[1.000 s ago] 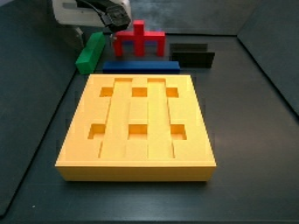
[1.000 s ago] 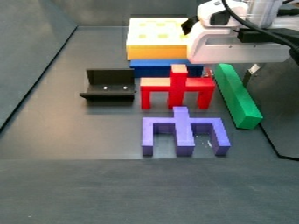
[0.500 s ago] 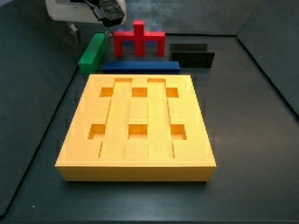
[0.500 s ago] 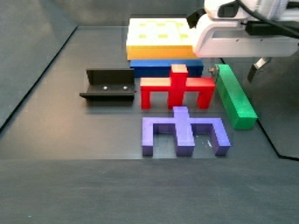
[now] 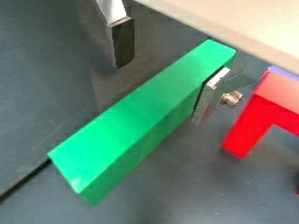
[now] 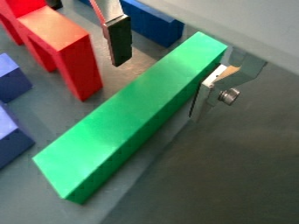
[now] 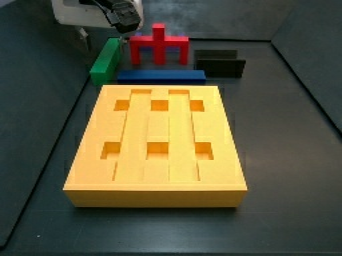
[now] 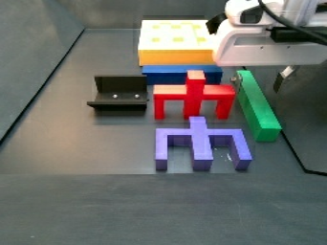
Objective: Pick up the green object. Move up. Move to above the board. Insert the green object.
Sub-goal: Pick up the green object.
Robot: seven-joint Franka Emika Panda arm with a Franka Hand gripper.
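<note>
Tight quarters around the green object, the wall close beyond it.

Your gripper (image 6: 163,59) hangs over the middle of the green object (image 6: 126,127), fingers spread to either side. On one side the red pronged block (image 8: 193,95) stands just beside the bar; the blue bar (image 7: 160,74) and the board (image 7: 158,143) crowd its end. The bar's other flank faces the dark wall close by.
</note>
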